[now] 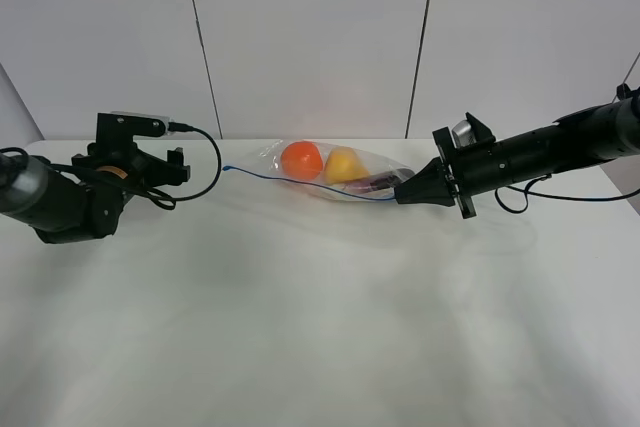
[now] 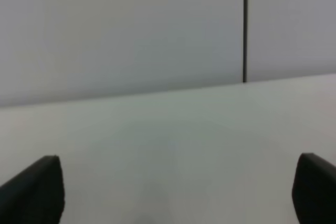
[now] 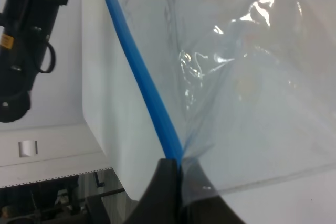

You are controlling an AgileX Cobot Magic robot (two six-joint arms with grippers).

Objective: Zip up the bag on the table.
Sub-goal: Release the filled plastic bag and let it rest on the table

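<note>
Your clear crinkly plastic zip bag (image 1: 335, 173) lies on its side toward the far middle of the wide white matte surface (image 1: 320, 327), close to the back edge and the pale panelled wall (image 1: 310, 37). Through the film you can see a round orange toy fruit (image 1: 302, 159) at the left, a yellow toy fruit (image 1: 345, 164) just beside it, and a dark piece (image 1: 380, 183) at the right end that is too small to make out. The thin blue zip strip (image 1: 300, 183) runs along the bag's near edge, and its left tip juts out a little past the film. At the strip's other end, your right tool (image 1: 405, 192) is clamped on the bag. In the right wrist view its black fingertips (image 3: 170, 174) are pressed together over the end of the blue strip and the corner of the clear film, which spreads away from them in shiny creases. The right arm reaches in low from the right side, with its nose pointing along the strip. Your left tool (image 1: 180, 165) sits to the left of the bag, near the strip's free tip but apart from it. In the left wrist view its two black fingers (image 2: 37, 190) stand wide apart at the frame's edges, and you see only bare surface and wall between them.
</note>
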